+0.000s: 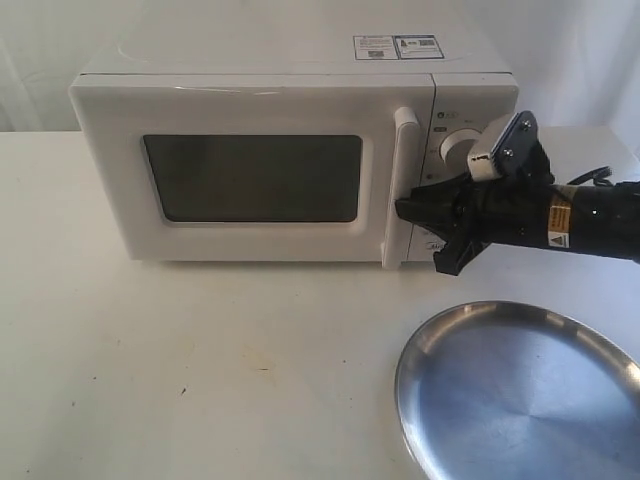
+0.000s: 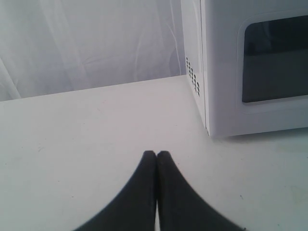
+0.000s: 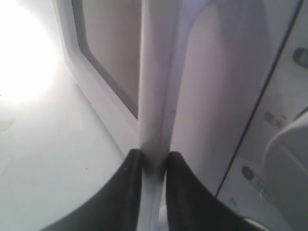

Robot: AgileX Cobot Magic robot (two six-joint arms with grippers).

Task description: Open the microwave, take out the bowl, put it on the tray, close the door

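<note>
— Where's the dark-windowed door (image 1: 250, 178) of the glossy white boxy microwave (image 1: 250, 60)?
— Closed, on the matte white worktop (image 1: 200, 370). My right pincer (image 3: 154, 156) grips its smooth vertical white bar handle (image 3: 154, 86); my left pincer (image 2: 156, 154) is clenched.

White microwave (image 1: 280, 60), door (image 1: 250, 180) closed; silver tray (image 1: 520, 400) in front.

Smooth white plastic against one bright metal tray

The microwave (image 1: 250, 100) has a smooth, faintly glossy white shell, a dark sheeny window (image 1: 252, 178) and a sleek white plastic handle (image 3: 153, 96). The tray (image 1: 520, 400) gleams, polished metal. The table (image 1: 200, 360) looks matt white and lightly specked. The fingers (image 2: 139, 192) are matt black, and behind them is creased white cloth (image 2: 86, 43).
</note>
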